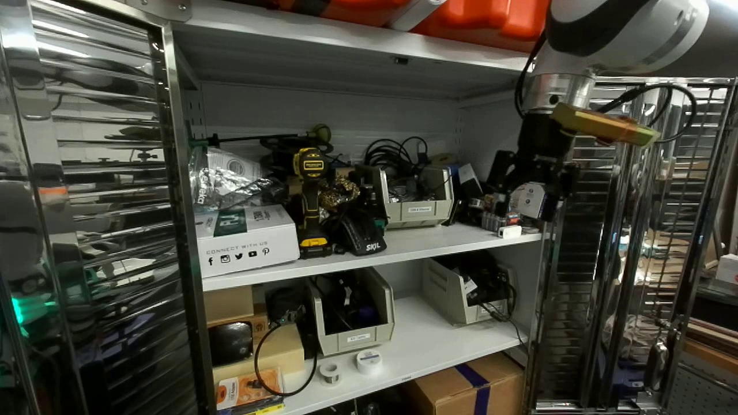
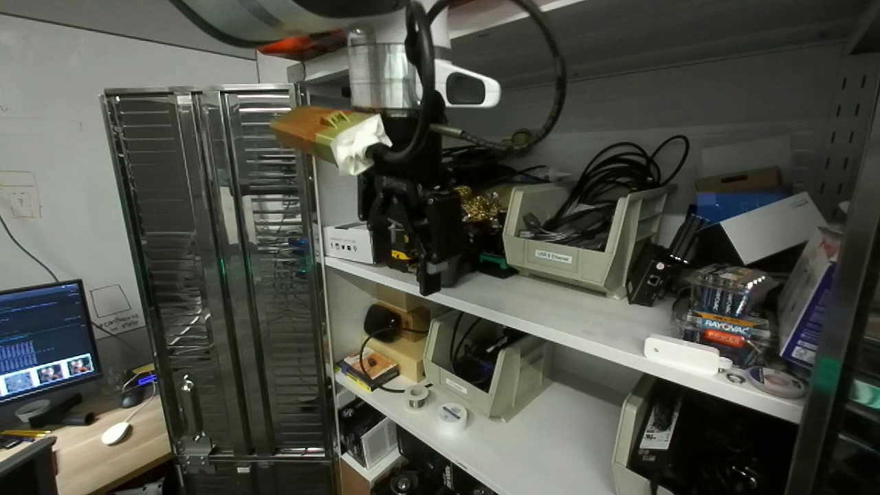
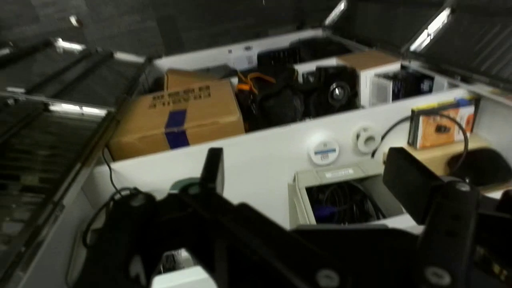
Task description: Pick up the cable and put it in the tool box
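Observation:
A black cable [image 1: 315, 369] loops down over the front of the lower shelf's left part. It also shows in an exterior view [image 2: 362, 354] and in the wrist view [image 3: 466, 132]. More black cables [image 1: 392, 154] are coiled in a pale grey bin [image 1: 420, 222] on the upper shelf. A similar bin [image 1: 354, 346] on the lower shelf also holds cables. I cannot tell which box is the tool box. My gripper [image 1: 526, 210] is open and hangs in front of the upper shelf. In the wrist view my gripper [image 3: 308, 172] has nothing between its widely parted fingers.
A white printed carton [image 1: 248, 245] and a yellow-black drill [image 1: 311, 199] stand at the upper shelf's left. A small white block [image 2: 680, 354] and battery packs [image 2: 725, 326] sit at its other end. Another bin [image 1: 470, 311] is below. Metal doors [image 1: 109, 230] flank the shelves.

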`<state>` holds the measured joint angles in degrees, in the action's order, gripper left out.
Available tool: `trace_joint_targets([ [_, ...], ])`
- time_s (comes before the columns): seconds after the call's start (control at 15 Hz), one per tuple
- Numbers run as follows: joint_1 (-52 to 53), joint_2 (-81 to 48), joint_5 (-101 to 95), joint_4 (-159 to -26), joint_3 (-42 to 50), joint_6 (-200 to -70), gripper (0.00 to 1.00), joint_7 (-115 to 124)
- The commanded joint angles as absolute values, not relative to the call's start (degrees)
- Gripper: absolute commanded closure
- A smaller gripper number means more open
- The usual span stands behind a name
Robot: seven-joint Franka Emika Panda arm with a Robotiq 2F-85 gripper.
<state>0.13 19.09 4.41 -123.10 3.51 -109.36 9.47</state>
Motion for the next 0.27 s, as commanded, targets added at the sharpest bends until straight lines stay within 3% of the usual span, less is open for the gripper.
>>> trace_joint_targets([
  [0.0, -1.7, 19.0, 5.5, -117.8, 6.5, -93.3, 0.0, 0.5],
  [0.07, -1.9, 19.7, 4.7, -121.5, 4.4, -99.9, 0.0, 4.9],
  [0.2, -2.5, 19.6, 4.7, -119.9, 5.7, -95.5, 0.0, 1.9],
])
